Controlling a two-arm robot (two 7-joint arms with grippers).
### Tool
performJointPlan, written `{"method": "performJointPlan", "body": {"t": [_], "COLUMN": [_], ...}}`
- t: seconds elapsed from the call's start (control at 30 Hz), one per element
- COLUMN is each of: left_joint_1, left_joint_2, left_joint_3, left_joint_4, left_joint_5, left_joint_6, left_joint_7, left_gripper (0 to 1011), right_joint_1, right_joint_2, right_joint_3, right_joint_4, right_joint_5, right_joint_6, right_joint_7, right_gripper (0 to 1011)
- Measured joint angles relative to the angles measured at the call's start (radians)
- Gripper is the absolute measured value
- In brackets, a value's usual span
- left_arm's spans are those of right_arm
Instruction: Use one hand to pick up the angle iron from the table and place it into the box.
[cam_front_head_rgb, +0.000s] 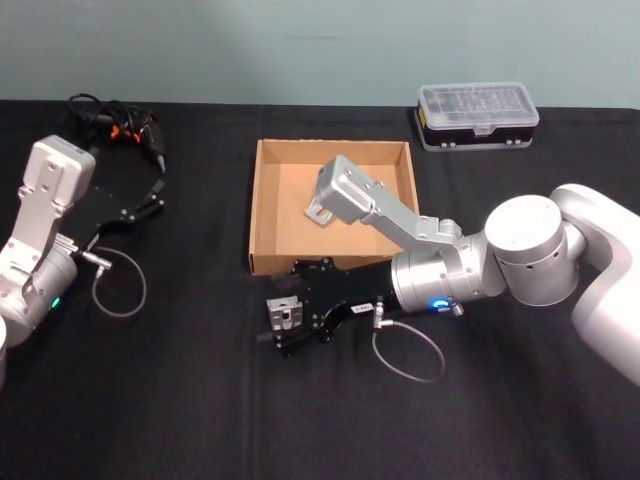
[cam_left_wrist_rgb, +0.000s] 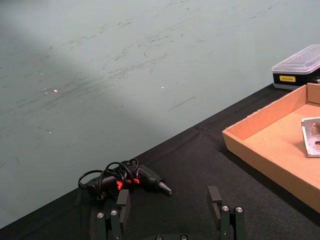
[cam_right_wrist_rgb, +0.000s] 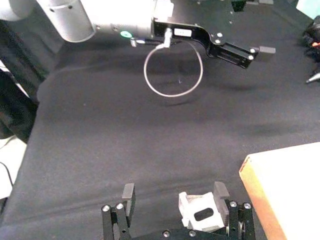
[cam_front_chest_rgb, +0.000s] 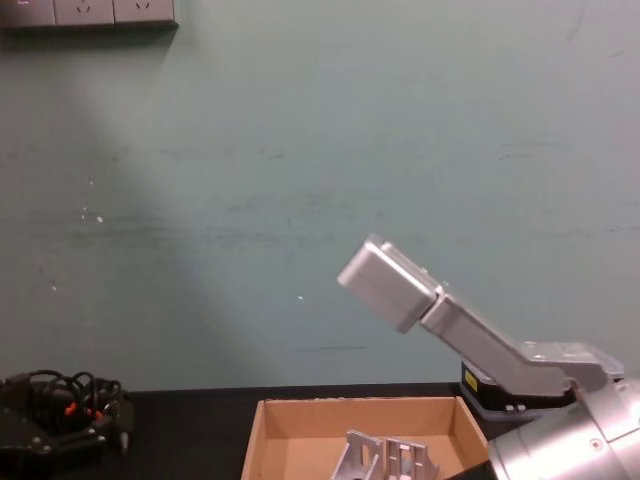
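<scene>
Right jaws wide, angle iron (cam_right_wrist_rgb: 192, 206) between, near box (cam_front_head_rgb: 257, 215); left jaws wide, idle. Chest view: more irons (cam_front_chest_rgb: 390, 460) inside.

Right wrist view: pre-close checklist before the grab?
1. Right gripper open: ok.
2. Angle iron between its fingers: ok.
3. Iron centred in the gap: not ok, it sits close beside one finger and far from the other.
4. Fingers low enough on the iron: cannot tell.
5. Box has free floor: ok, bare cardboard beside the boxed angle iron.
6. Left gripper out of the way at the table's left: ok.
</scene>
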Motion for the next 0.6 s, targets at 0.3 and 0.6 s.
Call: {"method": "performJointPlan", "body": {"t": [0.3,0.6], "left_joint_1": [0.0,0.0], "left_joint_2": [0.0,0.0], "left_joint_3": [0.0,0.0], "left_joint_4": [0.0,0.0], "left_joint_5": [0.0,0.0], "left_joint_6": [0.0,0.0], "left_joint_7": [0.0,0.0], "left_gripper": [1011,1011], "right_joint_1": [0.011,0.017], "right_joint_2": [-0.026,-0.051], "right_joint_3": [-0.01,-0.012], "right_joint_4": [0.041,0.082], "right_joint_5": [-0.03,-0.058], "right_joint_6": [0.014,0.016], "right_joint_7": [-0.017,-0.026], "right_gripper": [1002,1002]}}
